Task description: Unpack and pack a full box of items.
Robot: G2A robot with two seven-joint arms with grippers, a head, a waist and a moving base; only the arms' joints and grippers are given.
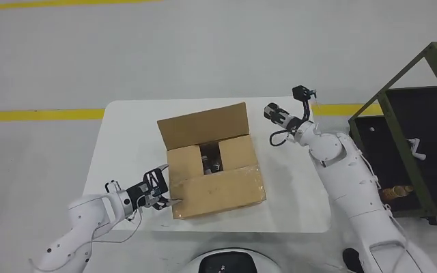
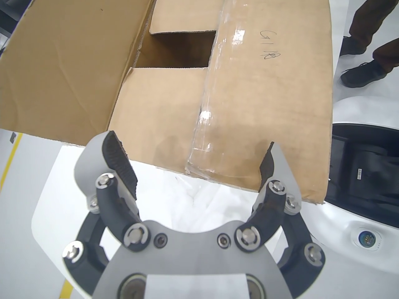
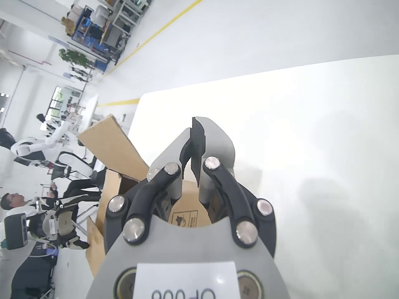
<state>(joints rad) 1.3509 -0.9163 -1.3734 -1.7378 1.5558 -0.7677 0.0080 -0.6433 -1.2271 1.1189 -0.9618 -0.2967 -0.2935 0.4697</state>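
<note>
The brown cardboard box (image 1: 215, 174) sits in the middle of the white table (image 1: 123, 136). Its far flap stands upright, its two short flaps are folded inward, and its near flap, with a strip of clear tape (image 2: 212, 88) along it, lies down over the top. A dark gap (image 2: 177, 49) remains between the flaps. The left gripper (image 2: 190, 144) is at the box's left near corner with its fingers spread wide, one beside the left short flap and the other over that taped flap. The flap's long axis runs straight away from the claw toward the box's right side. The right gripper (image 3: 194, 129) is raised off the box's right far corner, well apart from it, with its fingers pressed together on nothing. The left arm is therefore much nearer, and lifting the near flap looks likely to fall to it.
</note>
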